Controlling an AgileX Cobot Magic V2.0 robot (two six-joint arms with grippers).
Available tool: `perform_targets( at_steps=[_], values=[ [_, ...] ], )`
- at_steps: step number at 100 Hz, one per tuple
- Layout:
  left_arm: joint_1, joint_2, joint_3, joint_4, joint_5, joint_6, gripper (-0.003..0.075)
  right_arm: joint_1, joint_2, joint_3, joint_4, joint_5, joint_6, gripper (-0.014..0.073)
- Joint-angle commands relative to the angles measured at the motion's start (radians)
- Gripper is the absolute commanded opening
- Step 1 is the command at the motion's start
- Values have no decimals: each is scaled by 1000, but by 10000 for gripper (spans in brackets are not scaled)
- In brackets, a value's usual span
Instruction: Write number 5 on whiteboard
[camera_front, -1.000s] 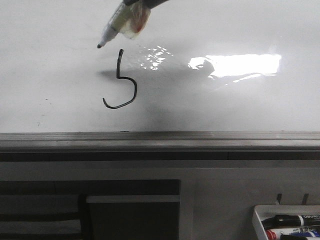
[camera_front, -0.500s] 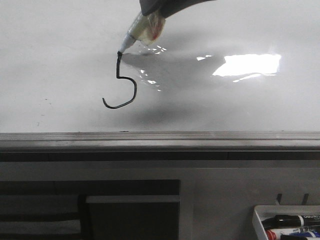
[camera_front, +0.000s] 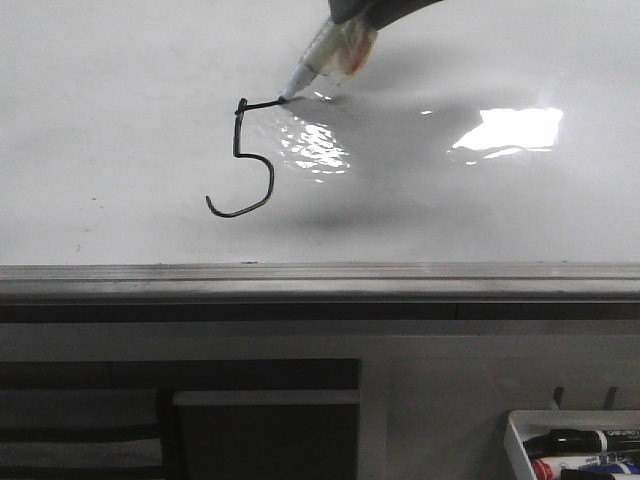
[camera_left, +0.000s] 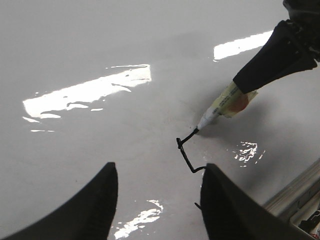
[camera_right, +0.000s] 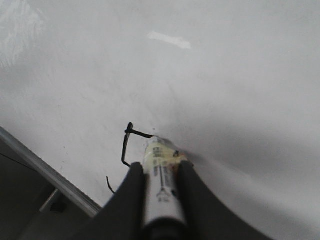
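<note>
The right gripper (camera_front: 345, 35) holds the marker (camera_front: 322, 55) slanting down to its left, tip touching the whiteboard (camera_front: 120, 120) at the right end of the number 5 (camera_front: 245, 160), whose stem and hook lie below-left of it.

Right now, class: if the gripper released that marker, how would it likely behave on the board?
The marker looks round-barrelled, so it would probably roll. The whiteboard looks glossy, so it may slide too. Its barrel looks rigid in the right gripper.

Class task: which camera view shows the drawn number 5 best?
The front view: the number 5 shows whole, stem, hook and starting top bar. The left wrist view has a finger covering its lower curve; the right wrist view's gripper hides part.
</note>
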Motion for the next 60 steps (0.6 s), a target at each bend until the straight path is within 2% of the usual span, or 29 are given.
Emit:
perform_targets(
  at_steps=[1, 16, 39, 60],
  values=[
    [1, -1, -26, 15, -67, -9, 354, -19, -23, -31, -45, -65, -12, -61],
    [1, 47, -26, 143, -144, -9, 354, 69, -51, -32, -37, -30, -12, -61],
    [1, 263, -49, 343, -308, -9, 354, 209, -63, -32, -60, 73, -12, -61],
    [-30, 428, -112, 374, -378, -9, 354, 251, -59, -32, -66, 91, -12, -61]
  ],
)
